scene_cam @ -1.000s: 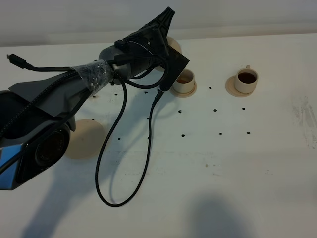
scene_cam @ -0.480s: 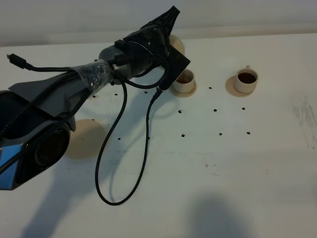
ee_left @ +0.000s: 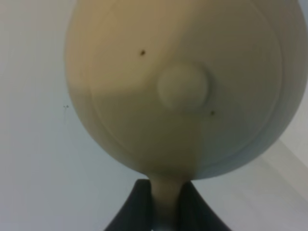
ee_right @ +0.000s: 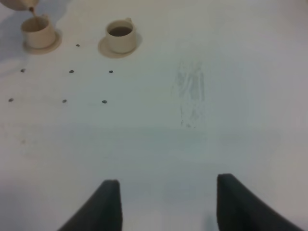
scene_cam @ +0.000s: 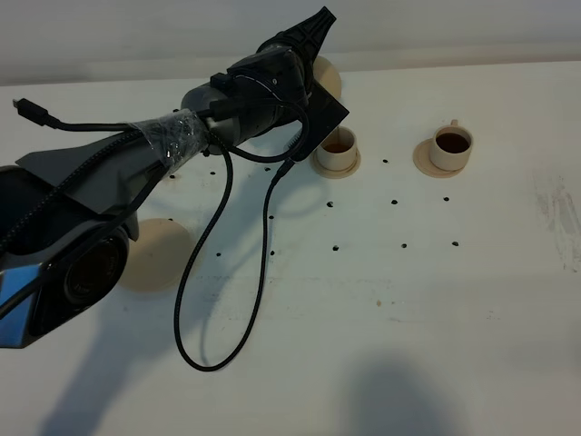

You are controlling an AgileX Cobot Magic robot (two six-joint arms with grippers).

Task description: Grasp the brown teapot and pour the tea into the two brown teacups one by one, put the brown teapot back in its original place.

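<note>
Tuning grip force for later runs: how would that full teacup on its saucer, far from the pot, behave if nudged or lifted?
The teacup looks ceramic, so probably rigid and chip-prone. Dark tea sits near its rim: a jolt would likely spill. It rests loose on its saucer, so a push may slide it off. The tiny handle offers little purchase.

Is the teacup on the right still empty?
No, the right teacup on its saucer already holds dark tea in the exterior high view.
</note>
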